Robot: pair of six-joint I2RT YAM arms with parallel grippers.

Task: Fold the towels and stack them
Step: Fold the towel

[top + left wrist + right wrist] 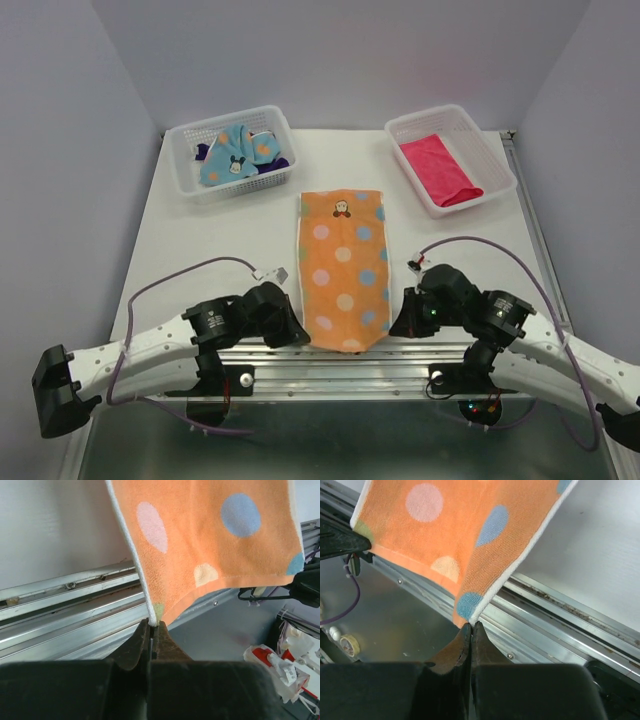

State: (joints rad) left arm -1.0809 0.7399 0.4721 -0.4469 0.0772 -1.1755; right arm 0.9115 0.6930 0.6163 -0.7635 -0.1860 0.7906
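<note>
1. At the near edge, the left claw [151,627] is pressed together on the near left corner of the peach-orange towel [210,540]. Only the white hem tip sits between its fingers.
2. The right claw [471,627] pinches the near right corner in the same way, above the metal rail [560,615].
3. The towel looks light, thin and limp. Its near edge sags between the two pinches, so I judge it will drape and bunch rather than hold a crease. The corners give the best hold, and both should travel evenly to keep the hem taut.
4. Beyond the claws, the rest of the towel lies flat along the middle of the surface [220,240].
5. Farthest back, the left basket [240,187] holds a crumpled blue towel [228,160] and a purple towel [280,160].
6. The right basket [478,200] holds a folded pink-red towel [440,170].
</note>
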